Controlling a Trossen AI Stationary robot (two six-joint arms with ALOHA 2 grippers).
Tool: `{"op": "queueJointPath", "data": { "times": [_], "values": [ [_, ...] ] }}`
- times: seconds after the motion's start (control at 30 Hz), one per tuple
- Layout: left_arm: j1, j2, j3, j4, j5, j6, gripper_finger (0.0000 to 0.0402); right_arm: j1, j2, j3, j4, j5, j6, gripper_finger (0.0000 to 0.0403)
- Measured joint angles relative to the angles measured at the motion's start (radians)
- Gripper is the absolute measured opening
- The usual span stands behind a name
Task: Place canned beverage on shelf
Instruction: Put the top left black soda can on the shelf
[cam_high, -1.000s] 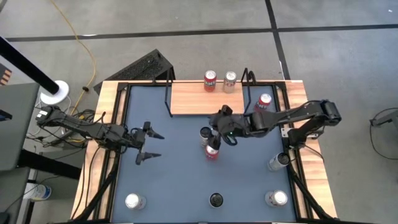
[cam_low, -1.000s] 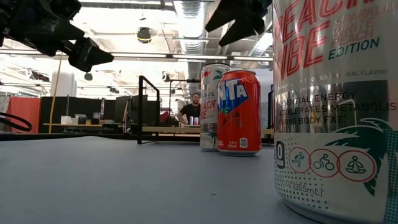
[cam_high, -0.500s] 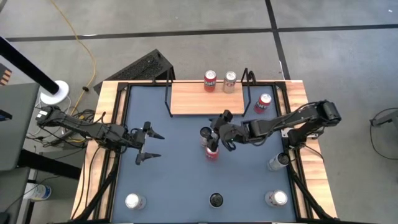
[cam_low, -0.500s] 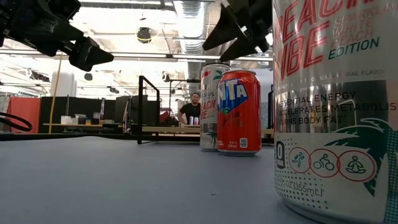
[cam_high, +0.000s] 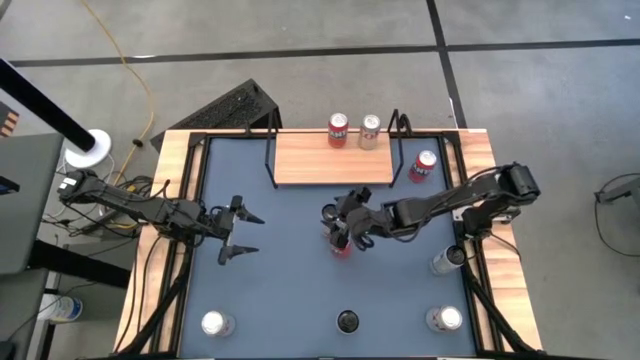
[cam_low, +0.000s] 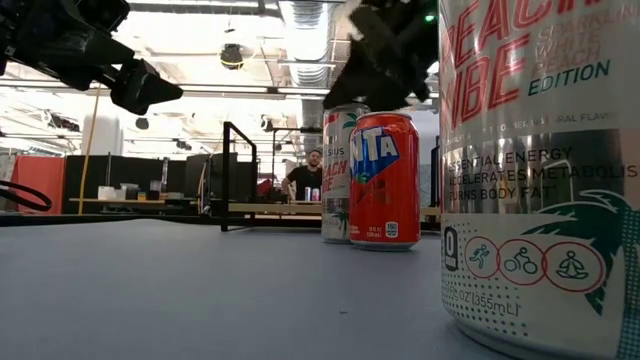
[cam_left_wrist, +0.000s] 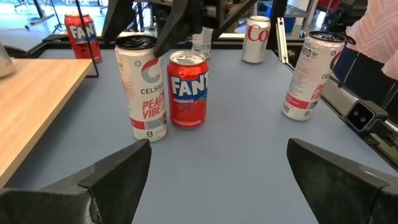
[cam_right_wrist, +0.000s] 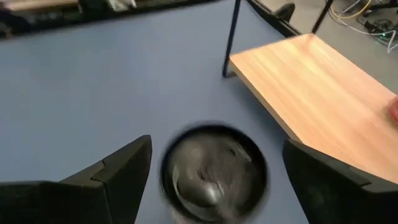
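A white Celsius can (cam_high: 328, 213) and a red Fanta can (cam_high: 343, 249) stand upright side by side on the blue tabletop; both also show in the left wrist view (cam_left_wrist: 142, 93) (cam_left_wrist: 188, 89). My right gripper (cam_high: 347, 226) is open just above them. In its wrist view its fingers stand on either side of a dark-rimmed can top (cam_right_wrist: 214, 171), apart from it. My left gripper (cam_high: 241, 233) is open and empty at the table's left. The light-wood shelf (cam_high: 333, 160) stands at the far side, with two cans (cam_high: 338, 130) (cam_high: 370, 130) at its far edge.
Further cans stand at the right (cam_high: 425, 165) (cam_high: 447, 260) and along the near edge (cam_high: 213, 322) (cam_high: 347, 321) (cam_high: 443, 318); one fills the low view's right side (cam_low: 540, 170). A person (cam_low: 305, 178) sits far behind the table.
My right gripper has gone down toward the two standing cans; it now hangs just over their tops. The cans have stayed in place.
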Motion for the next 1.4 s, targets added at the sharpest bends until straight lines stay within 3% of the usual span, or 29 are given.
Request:
{"op": "queueJointPath", "data": {
  "times": [0.4, 0.9, 1.17, 1.27, 1.4],
  "values": [
    [0.000, -0.001, 0.000, -0.004, 0.024, -0.007, 0.0364, -0.001, 0.043, 0.001, 0.001, 0.000, 0.025, 0.0347],
    [0.000, -0.001, 0.000, -0.007, 0.023, -0.007, 0.0364, -0.001, 0.042, 0.033, -0.059, -0.011, 0.010, 0.0217],
    [0.000, -0.001, 0.000, -0.008, 0.023, -0.007, 0.0364, -0.010, 0.043, 0.138, -0.138, -0.029, -0.092, 0.0215],
    [0.000, -0.001, 0.000, -0.008, 0.023, -0.007, 0.0364, -0.035, 0.043, 0.182, -0.151, -0.087, -0.194, 0.0218],
    [0.000, -0.001, 0.000, -0.008, 0.023, -0.007, 0.0364, -0.098, 0.043, 0.239, -0.142, -0.258, -0.316, 0.0218]
  ]
}}
